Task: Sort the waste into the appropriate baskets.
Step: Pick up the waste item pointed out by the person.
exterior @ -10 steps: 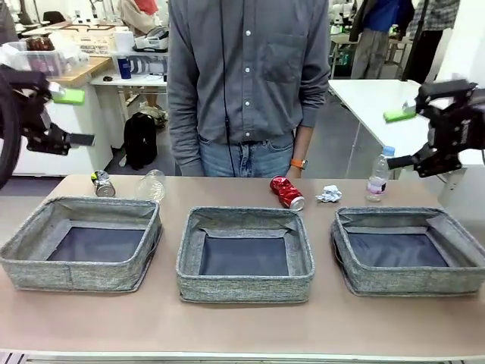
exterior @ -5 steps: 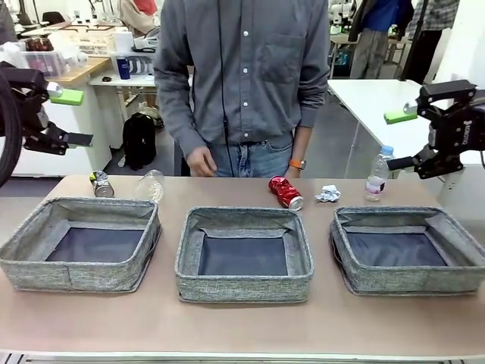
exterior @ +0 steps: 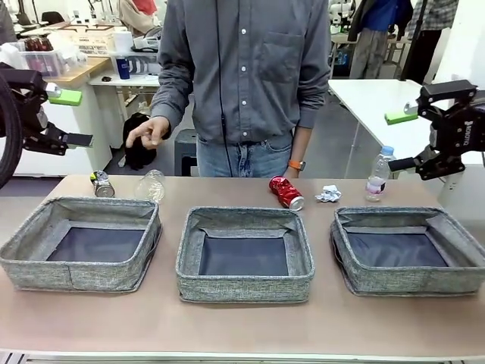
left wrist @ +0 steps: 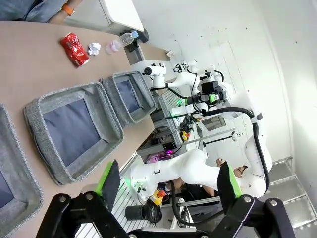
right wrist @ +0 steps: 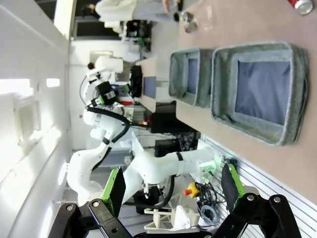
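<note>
The left gripper [left wrist: 168, 178] and right gripper [right wrist: 173, 188] hung spread and empty. The red drink can [exterior: 286, 192], paper wad [exterior: 328, 194], water bottle [exterior: 377, 176], dark can [exterior: 102, 184] and clear cup [exterior: 151, 185] sat on the table [exterior: 242, 326] beyond the baskets [exterior: 244, 282].

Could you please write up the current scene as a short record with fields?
Baskets: left basket, middle basket and right basket in a row, with no waste in them.
Far left of table: dark can, clear cup.
Far right: red can on its side, paper wad, water bottle upright.
Left gripper: open, raised, holding nothing.
Right gripper: open, raised, holding nothing.
Person's hand: lifted, touching no waste.
</note>
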`<state>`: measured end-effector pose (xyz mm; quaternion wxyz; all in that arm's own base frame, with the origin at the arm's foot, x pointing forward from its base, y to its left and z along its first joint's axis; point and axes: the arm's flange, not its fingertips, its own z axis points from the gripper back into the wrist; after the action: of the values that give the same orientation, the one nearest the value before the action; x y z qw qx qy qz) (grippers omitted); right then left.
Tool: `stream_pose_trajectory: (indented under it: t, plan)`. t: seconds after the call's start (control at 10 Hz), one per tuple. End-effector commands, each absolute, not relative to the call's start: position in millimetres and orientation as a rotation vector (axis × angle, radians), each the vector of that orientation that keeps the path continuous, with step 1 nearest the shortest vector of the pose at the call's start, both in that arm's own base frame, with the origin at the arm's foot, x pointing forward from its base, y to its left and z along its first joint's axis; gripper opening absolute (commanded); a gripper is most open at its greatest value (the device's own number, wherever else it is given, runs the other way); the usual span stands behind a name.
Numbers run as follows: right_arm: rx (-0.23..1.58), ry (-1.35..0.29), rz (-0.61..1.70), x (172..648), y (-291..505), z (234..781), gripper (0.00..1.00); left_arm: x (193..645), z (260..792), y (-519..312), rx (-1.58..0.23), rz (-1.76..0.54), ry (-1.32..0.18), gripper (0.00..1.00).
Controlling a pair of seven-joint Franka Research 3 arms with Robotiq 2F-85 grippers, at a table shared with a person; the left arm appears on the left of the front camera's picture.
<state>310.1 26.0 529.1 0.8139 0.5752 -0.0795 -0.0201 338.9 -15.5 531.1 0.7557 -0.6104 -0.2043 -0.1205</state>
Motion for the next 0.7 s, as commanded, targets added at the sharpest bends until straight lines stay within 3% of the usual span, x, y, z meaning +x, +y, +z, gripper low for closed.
stream_pose_trajectory:
  t: [0.0, 0.6]
  plan:
    - [1.251, -0.173, -0.046, 312.2, 28.4, 535.7, 1.00, 340.1, 532.3, -17.2, -1.349, -0.287, -0.469, 1.00]
    - [1.251, -0.173, -0.046, 312.2, 28.4, 535.7, 1.00, 340.1, 532.3, -17.2, -1.349, -0.287, -0.469, 1.00]
